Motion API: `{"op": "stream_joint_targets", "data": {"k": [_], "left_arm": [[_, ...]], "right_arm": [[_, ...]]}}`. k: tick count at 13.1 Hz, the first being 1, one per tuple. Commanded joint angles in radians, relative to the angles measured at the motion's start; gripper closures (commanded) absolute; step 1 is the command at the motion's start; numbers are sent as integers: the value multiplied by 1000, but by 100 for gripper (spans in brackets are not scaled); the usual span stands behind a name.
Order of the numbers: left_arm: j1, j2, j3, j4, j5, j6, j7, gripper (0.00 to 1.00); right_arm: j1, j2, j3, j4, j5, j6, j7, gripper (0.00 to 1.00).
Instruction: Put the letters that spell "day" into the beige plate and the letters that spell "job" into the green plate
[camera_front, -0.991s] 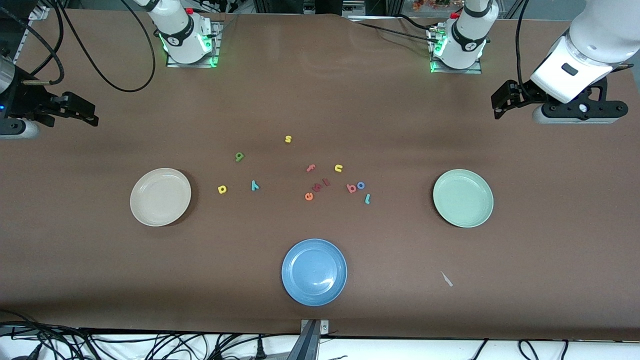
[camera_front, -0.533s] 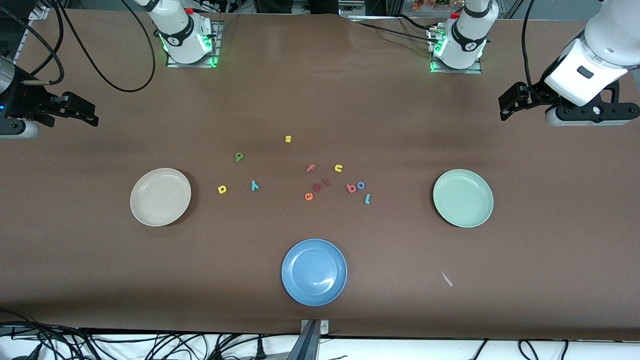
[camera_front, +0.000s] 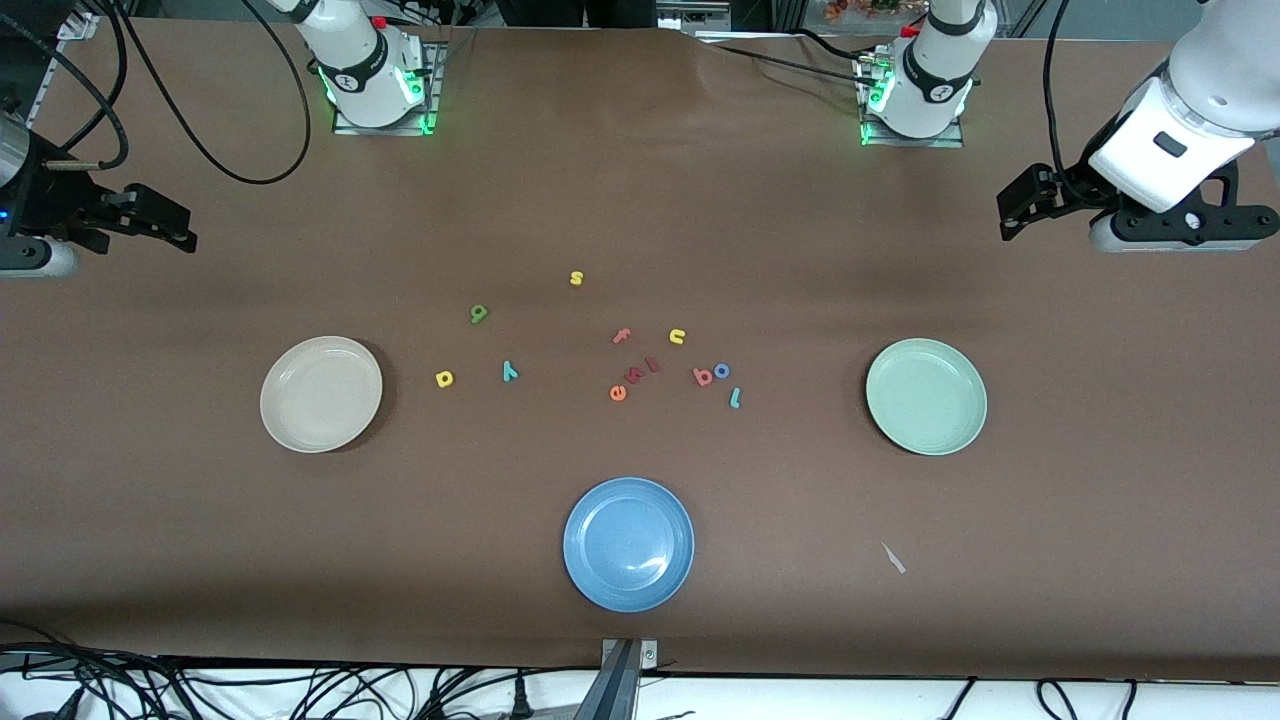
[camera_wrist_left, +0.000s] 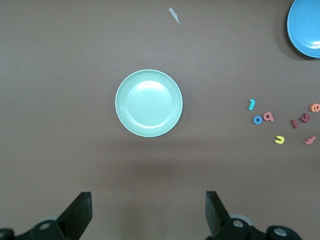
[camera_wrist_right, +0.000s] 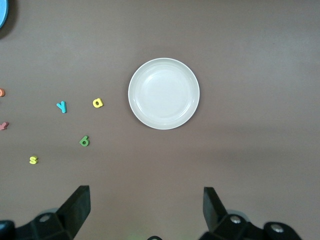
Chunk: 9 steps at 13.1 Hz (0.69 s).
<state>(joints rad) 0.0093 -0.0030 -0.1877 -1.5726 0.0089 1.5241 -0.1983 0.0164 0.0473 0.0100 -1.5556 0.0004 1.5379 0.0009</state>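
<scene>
Front view: blue plate (camera_front: 628, 543) sits nearer than orange e (camera_front: 617, 393).

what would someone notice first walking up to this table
Three round plates stand out on the brown table: the beige plate toward the right arm's end, the green plate toward the left arm's end, and a blue plate nearest the front camera. Between them lies a scatter of small coloured letters. The left gripper and right gripper hang open over the table's ends, holding nothing.
</scene>
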Motion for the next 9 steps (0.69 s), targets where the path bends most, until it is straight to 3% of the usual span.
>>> {"op": "stream_joint_targets", "data": {"k": [1, 6, 9], "left_arm": [[12, 1, -6, 3, -50, -16, 60, 0], [84, -2, 1, 11, -88, -16, 134, 0], [96, 21, 2, 11, -118, 54, 139, 0]], "right_arm": [[2, 9, -1, 25, -3, -24, 13, 0], [5, 13, 2, 25, 9, -35, 11, 0], [7, 28, 4, 25, 9, -35, 7, 0]]}}
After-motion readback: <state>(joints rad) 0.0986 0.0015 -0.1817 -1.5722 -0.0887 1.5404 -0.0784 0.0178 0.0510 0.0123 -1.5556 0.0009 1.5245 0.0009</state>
